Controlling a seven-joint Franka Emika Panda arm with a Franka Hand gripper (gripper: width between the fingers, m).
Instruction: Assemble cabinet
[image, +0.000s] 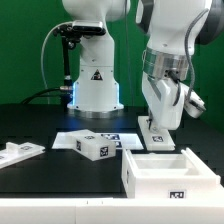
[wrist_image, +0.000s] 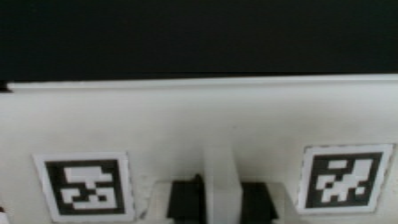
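Cabinet box (image: 165, 186) nearest; behind, arm (image: 166, 50) upright, gripper (image: 158, 124) closed at panel (wrist_image: 196, 120).

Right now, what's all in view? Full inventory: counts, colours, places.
box: 1, white, tagged, front of table at the exterior view's right
block: 1, white, tagged, mid-table by the marker board
left panel: 1, white, flat at the exterior view's left edge
held panel: 1, white, two tags, under the gripper, behind the box
marker board: 1, white, flat, mid-table
table: 1, black
base: 1, white, triangle mark, rear centre
arm: 1, white, exterior view's right, over the held panel
gripper: 1, shut, seemingly on the held panel's raised middle handle
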